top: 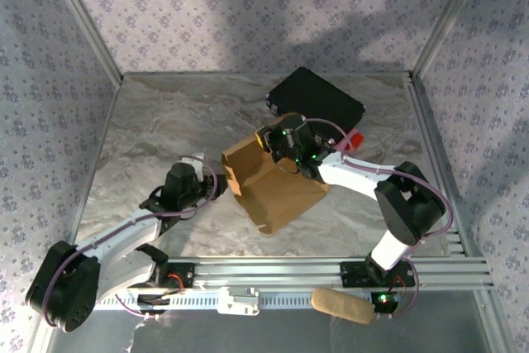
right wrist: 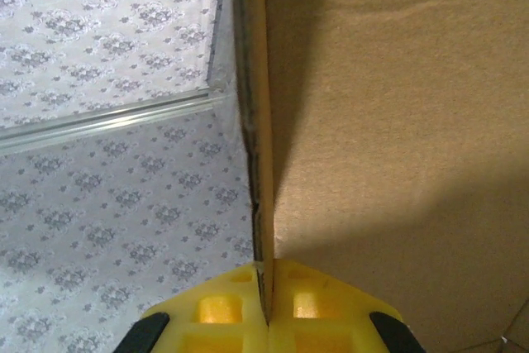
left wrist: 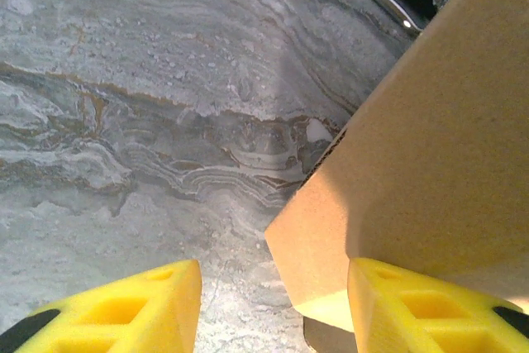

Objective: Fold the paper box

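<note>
The surface is a grey marbled table, enclosed on three sides by walls papered in a small floral print and framed with metal rails. The paper box sits mid-table, slightly right of centre. It is a partly folded tan sheet, raised at its far edge, with one corner pointing toward the near rail (long axis not reliably judged from this tilt). The right gripper is pinched on the box's far edge. The left gripper has its fingers spread, just beside the box's left corner. A black case lies beyond.
</note>
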`<state>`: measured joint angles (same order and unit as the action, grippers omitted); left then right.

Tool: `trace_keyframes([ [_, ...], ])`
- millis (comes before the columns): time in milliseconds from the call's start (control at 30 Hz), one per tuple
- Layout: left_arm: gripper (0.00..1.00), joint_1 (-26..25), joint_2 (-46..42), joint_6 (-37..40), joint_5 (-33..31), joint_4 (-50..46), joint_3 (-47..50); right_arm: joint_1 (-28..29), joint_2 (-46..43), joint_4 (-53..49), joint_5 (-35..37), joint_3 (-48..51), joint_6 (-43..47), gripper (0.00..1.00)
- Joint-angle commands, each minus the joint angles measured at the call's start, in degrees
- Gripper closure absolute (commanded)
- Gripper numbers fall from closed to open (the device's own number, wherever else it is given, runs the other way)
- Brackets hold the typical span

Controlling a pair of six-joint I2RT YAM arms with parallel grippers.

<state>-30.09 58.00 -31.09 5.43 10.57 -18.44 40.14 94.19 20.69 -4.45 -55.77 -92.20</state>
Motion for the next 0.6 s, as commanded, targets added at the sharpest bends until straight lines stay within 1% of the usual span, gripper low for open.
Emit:
trace_keyframes([
  [0,0.50,-1.6,0.6,0.1,-1.2,3.0,0.1,0.1,1.4,6.5,-1.7,2.1,1.6,1.00],
  [167,0.50,-3.3,-0.2,0.1,-3.5,2.9,0.6,-0.2,1.3,10.4,-2.4,5.2,2.6,1.00],
  [300,0.49,-3.9,-1.1,-0.1,-4.0,3.5,1.5,-0.3,1.2,14.6,-2.3,8.0,3.5,1.00],
  [567,0.46,-6.9,-1.7,-1.1,-5.9,6.6,3.2,-0.4,1.1,21.9,-2.4,11.4,6.5,1.00],
])
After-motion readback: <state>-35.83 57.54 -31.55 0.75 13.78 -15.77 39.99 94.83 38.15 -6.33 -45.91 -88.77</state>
